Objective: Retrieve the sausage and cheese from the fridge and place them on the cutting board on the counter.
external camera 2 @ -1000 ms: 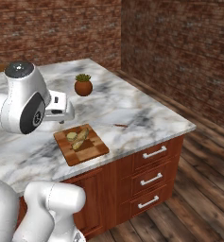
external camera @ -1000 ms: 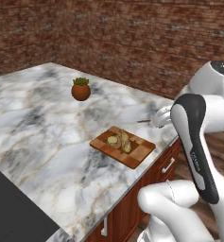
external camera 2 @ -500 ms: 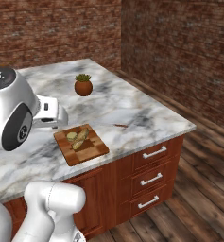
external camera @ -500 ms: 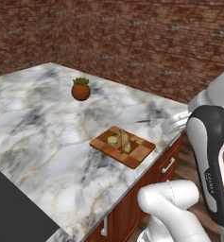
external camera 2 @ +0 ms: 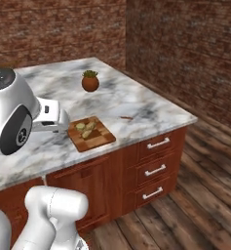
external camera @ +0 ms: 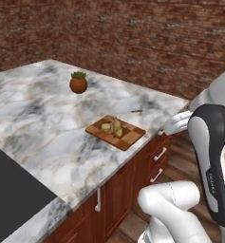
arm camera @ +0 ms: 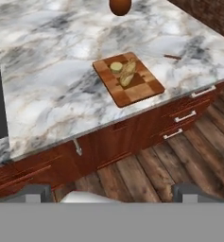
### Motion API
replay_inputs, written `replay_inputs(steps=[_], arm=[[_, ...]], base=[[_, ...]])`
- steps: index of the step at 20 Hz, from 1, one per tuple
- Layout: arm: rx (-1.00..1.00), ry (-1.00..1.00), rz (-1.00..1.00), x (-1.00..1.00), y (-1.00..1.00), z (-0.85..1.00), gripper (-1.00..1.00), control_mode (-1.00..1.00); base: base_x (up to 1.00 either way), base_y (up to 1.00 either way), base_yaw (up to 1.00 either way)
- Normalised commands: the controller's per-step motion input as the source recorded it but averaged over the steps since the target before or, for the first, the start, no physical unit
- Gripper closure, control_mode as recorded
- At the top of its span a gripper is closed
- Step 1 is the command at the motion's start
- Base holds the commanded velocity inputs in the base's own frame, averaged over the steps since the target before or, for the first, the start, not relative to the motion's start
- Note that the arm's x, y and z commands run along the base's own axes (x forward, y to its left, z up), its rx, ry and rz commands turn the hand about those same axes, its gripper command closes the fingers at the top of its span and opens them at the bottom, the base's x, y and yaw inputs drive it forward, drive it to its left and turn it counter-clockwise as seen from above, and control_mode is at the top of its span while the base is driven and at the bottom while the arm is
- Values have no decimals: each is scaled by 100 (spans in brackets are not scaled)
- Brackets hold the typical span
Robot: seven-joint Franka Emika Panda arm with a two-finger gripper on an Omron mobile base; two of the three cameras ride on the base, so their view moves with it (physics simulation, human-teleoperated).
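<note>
At the kitchen island, the robot's gripper [arm camera: 111,194] hangs back from the counter [arm camera: 52,71] above the plank floor [arm camera: 146,175]. Its jaws are spread as wide as they go, with nothing between them.

Closest to the hand, reddish-brown cabinets [arm camera: 127,134] run under the marble top, with a stack of three drawers [external camera 2: 155,169] at the right-hand end.

The cutting board [arm camera: 132,92] lies flat just inside the counter's front edge, toward its right end. The cheese [arm camera: 116,67], a pale yellow chunk, sits on the board near its far left corner. Just beside it a tan bread-like loaf [arm camera: 128,73] lies across the middle of the board. Whether the two touch cannot be told.

Beyond the board, toward the counter's right edge, a thin reddish-brown sliver [arm camera: 172,57] lies on the bare marble, apart from the board. It is too small to say whether it is the sausage.

At the counter's left end, a flat black cooktop [external camera: 12,190] is set into the top near the front edge.

Farther back, well apart from the board, a round brown pot with a green plant [external camera 2: 90,81] stands upright on the marble near the far edge. Dark brick walls [external camera 2: 185,44] close the room behind it.
</note>
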Motion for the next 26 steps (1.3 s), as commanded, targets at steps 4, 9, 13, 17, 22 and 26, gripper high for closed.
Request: replay_inputs(steps=[4, 9, 13, 17, 22, 26], arm=[[0, 0, 0, 0, 0, 0, -100, 100], [0, 0, 0, 0, 0, 0, -100, 100], [0, 0, 0, 0, 0, 0, -100, 100], [0, 0, 0, 0, 0, 0, -100, 100], [0, 0, 0, 0, 0, 0, -100, 100], [0, 0, 0, 0, 0, 0, -100, 100]], base=[[-100, 51, 13], [-74, 98, 74], [-63, 93, 83], [-99, 100, 56], [-57, 100, 48], [-8, 100, 36]])
